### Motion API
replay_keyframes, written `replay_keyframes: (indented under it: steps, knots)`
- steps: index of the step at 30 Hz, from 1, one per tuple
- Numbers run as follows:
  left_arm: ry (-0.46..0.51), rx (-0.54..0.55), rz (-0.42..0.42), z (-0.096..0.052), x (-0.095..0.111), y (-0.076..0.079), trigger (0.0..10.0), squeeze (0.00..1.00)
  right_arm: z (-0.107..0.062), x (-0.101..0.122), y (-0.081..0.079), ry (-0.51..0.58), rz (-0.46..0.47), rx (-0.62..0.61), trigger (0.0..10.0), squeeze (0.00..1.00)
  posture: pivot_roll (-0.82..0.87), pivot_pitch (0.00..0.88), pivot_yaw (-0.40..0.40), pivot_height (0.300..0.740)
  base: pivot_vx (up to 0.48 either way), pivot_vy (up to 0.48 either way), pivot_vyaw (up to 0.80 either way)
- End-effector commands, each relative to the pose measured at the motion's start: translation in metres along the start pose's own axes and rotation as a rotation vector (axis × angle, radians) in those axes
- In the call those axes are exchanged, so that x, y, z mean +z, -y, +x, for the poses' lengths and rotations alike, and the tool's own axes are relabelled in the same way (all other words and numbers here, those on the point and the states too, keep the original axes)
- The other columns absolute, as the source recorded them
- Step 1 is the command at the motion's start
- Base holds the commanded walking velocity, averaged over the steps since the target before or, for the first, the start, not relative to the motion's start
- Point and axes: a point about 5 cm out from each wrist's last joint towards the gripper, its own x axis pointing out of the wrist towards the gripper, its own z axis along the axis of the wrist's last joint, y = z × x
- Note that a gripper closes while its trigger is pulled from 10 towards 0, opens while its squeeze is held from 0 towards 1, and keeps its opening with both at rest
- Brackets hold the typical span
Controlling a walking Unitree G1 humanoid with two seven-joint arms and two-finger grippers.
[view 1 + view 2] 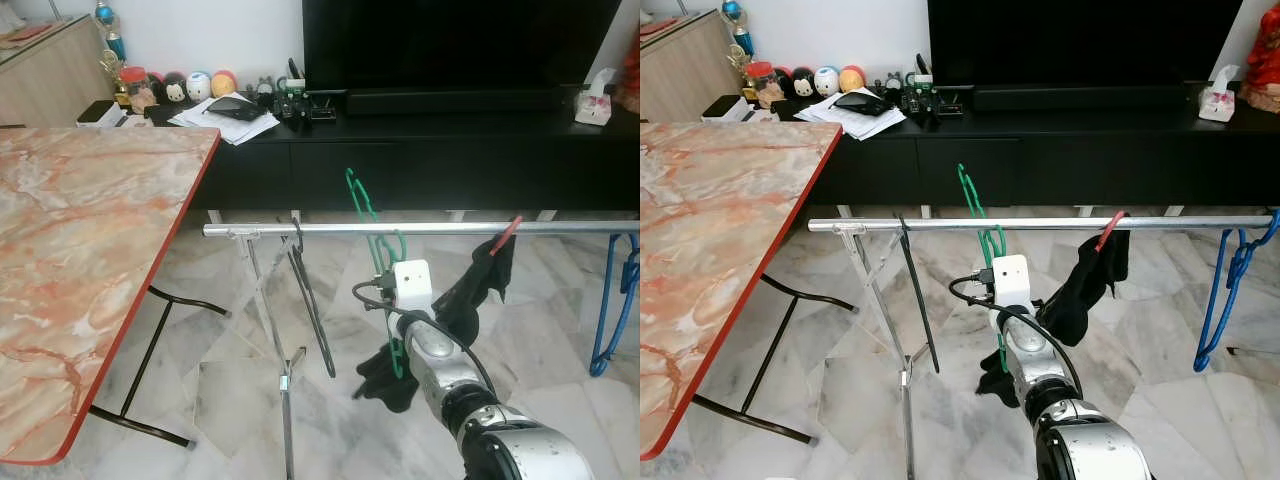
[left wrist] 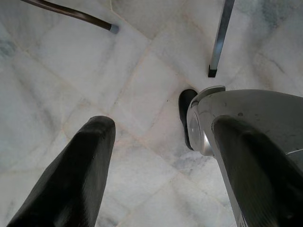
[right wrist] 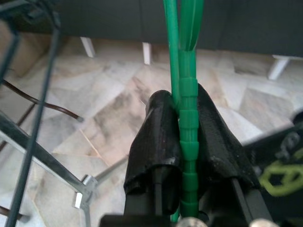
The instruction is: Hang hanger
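**Ana:** Right wrist view first: what is the right pincer point(image 3: 182, 142) doing?

**Ben:** It is clenched on the green hanger point(image 3: 188, 118). The two black fingers point(image 3: 154, 137) press either side of a ribbed green strip, which runs up and away from the pincer.

**Ana:** And where is the hanger's hook?

**Ben:** From the head camera, the hook point(image 1: 357, 195) is just at or below the level of the silver rail point(image 1: 420, 229). I cannot tell whether it is on the near or far side of the rail, and it does not look to be resting on it.

**Ana:** What is close by?

**Ben:** On the rail to the pincer's left hangs a black hanger point(image 1: 310, 300). To its right, a dark garment point(image 1: 480, 285) on a red hanger point(image 1: 506, 235), and well beyond that a blue hanger point(image 1: 612, 310). The marble table point(image 1: 80, 260) sits well off to the left.

**Ana:** What could go wrong?

**Ben:** My judgement: if the pincer lets go before the hook is over the rail, the hanger drops to the tiled floor point(image 1: 230, 390). A tilted descent could make the hook skid off. Drifting right could snag the garment, and the wrist cable point(image 1: 368, 295) sits near the green wire.

**Ana:** The left pincer point(image 2: 161, 175)?

**Ben:** Released, fingers spread, holding nothing, pointing at the floor.
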Motion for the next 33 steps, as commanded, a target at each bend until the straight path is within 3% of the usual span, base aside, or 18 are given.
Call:
replay_keyframes:
  steps: [1, 10, 17, 33]
  knots:
    - [-0.026, 0.001, 0.021, -0.002, -0.007, -0.003, 10.0, 0.00, 0.003, 0.006, 0.002, -0.006, 0.008, -0.020, 10.0, 0.00, 0.02, 0.000, 0.044, 0.740, 0.000, 0.000, 0.00]
    - [-0.027, 0.003, 0.020, -0.002, -0.007, -0.003, 10.0, 0.00, 0.007, 0.016, 0.018, -0.046, 0.053, -0.137, 10.0, 0.00, 0.02, 0.000, 0.042, 0.740, 0.000, 0.000, 0.00]
    - [-0.029, 0.001, 0.023, -0.002, -0.007, -0.003, 10.0, 0.00, 0.008, 0.013, 0.014, -0.113, 0.078, -0.133, 10.0, 0.00, 0.03, 0.000, 0.041, 0.740, 0.000, 0.000, 0.00]
    - [-0.030, 0.002, 0.023, -0.002, -0.007, -0.002, 10.0, 0.00, 0.014, 0.034, 0.016, -0.118, 0.075, -0.128, 10.0, 0.00, 0.04, 0.000, 0.039, 0.740, 0.000, 0.000, 0.00]
